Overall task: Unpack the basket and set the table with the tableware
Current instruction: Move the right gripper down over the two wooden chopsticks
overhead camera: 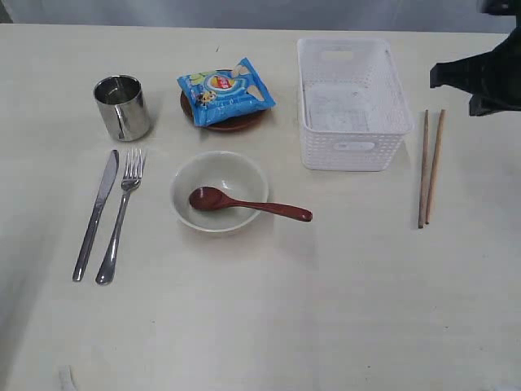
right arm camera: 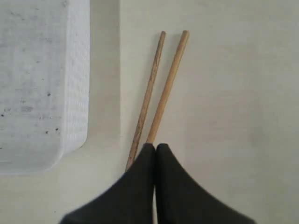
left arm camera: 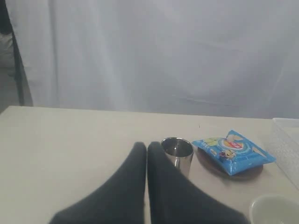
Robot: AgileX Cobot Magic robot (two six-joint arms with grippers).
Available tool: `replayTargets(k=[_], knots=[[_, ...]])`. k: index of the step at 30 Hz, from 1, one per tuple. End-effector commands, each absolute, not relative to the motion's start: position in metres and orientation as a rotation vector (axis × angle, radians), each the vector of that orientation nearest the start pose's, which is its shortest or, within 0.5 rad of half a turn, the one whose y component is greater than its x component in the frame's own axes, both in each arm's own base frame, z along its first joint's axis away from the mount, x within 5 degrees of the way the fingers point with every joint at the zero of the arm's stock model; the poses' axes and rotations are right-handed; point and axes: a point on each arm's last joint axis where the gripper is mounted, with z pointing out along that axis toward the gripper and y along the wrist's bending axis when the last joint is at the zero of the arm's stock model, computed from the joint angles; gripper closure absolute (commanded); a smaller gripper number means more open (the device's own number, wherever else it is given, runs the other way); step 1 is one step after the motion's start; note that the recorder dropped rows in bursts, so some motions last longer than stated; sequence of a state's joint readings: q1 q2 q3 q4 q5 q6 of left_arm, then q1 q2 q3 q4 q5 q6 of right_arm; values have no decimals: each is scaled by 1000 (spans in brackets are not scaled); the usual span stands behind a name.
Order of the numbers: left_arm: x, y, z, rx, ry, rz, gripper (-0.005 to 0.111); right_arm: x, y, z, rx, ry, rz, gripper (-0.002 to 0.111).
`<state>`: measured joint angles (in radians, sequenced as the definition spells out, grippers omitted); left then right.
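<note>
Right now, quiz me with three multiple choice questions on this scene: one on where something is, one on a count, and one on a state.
1. Where does the chip bag lie?
A. in the bowl
B. on the plate
C. under the cup

2. How many chopsticks lie beside the basket?
A. one
B. two
C. four

3. How is the right hand?
A. wide open
B. gripping the spoon
C. shut

Answers:
1 B: the bag covers most of the brown plate, with only the rim showing.
2 B: a pair lies side by side next to the basket.
3 C: its fingers press together with no gap.
</note>
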<state>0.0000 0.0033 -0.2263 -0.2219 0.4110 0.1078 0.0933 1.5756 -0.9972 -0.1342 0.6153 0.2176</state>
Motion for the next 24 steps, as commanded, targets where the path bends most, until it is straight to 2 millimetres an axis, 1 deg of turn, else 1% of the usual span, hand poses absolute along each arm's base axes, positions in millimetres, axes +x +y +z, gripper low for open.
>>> replayTargets(k=[1, 4, 8, 11, 13, 16, 18, 20, 24], knots=[[40, -10, 247, -37, 1684, -197, 107, 321, 22, 208, 68, 2712, -62, 109], [42, -10, 241, -44, 1688, -197, 107, 332, 17, 195, 111, 2748, -72, 109], [44, -9, 238, -51, 1678, -193, 107, 347, -8, 182, 274, 2814, -89, 109], [45, -9, 238, -53, 1668, -191, 107, 353, -22, 170, 399, 2847, -21, 108], [45, -8, 239, -54, 1661, -190, 107, 356, -23, 160, 399, 2873, 47, 108], [45, -8, 239, -54, 1661, -190, 107, 359, -20, 146, 384, 2911, 86, 108], [45, -8, 239, -54, 1661, -190, 107, 361, -16, 141, 379, 2919, 111, 107], [45, -8, 239, -54, 1661, -190, 107, 362, -14, 136, 372, 2925, 110, 99], [45, -9, 238, -54, 1666, -191, 107, 365, -13, 136, 376, 2895, 118, 76]])
